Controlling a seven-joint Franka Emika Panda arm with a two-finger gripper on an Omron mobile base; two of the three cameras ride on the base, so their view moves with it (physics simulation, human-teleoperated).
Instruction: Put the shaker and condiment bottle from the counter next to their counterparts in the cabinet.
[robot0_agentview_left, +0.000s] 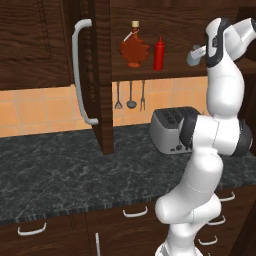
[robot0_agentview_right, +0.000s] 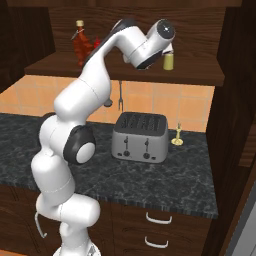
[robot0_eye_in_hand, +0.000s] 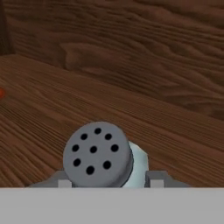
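**Q:** Hand view first — what is sitting between the fingers?

**A:** The small pale blue-grey translucent shaker (robot0_eye_in_hand: 131, 164) with its grey perforated cap is lying between the two light grey finger tips of the gripper (robot0_eye_in_hand: 107, 180), which is clamping it from both sides. Behind it the dark brown wooden wall cabinet (robot0_eye_in_hand: 131, 52) is showing its grained shelf and back panel.

**Q:** And where is the rest sitting, relative to that cabinet?

**A:** In the left base view the slim bright red squeeze bottle (robot0_agentview_left: 159, 53) is standing on the cabinet shelf, just beside the maple-leaf-shaped red-brown syrup bottle (robot0_agentview_left: 134, 47). The cabinet door is hanging open, with its long curved silver handle (robot0_agentview_left: 80, 70) facing the room. In the right base view the small yellow-green shaker (robot0_agentview_right: 169, 60) is standing on the same shelf, close to the robot's hand.

**Q:** What is lying below the cabinet?

**A:** The dark grey-black marbled stone counter (robot0_agentview_right: 165, 175) is carrying a silver four-slot toaster (robot0_agentview_right: 140, 136) and a small brass candlestick (robot0_agentview_right: 177, 135). Utensils (robot0_agentview_left: 130, 95) are hanging against the orange tiled wall (robot0_agentview_left: 35, 110).
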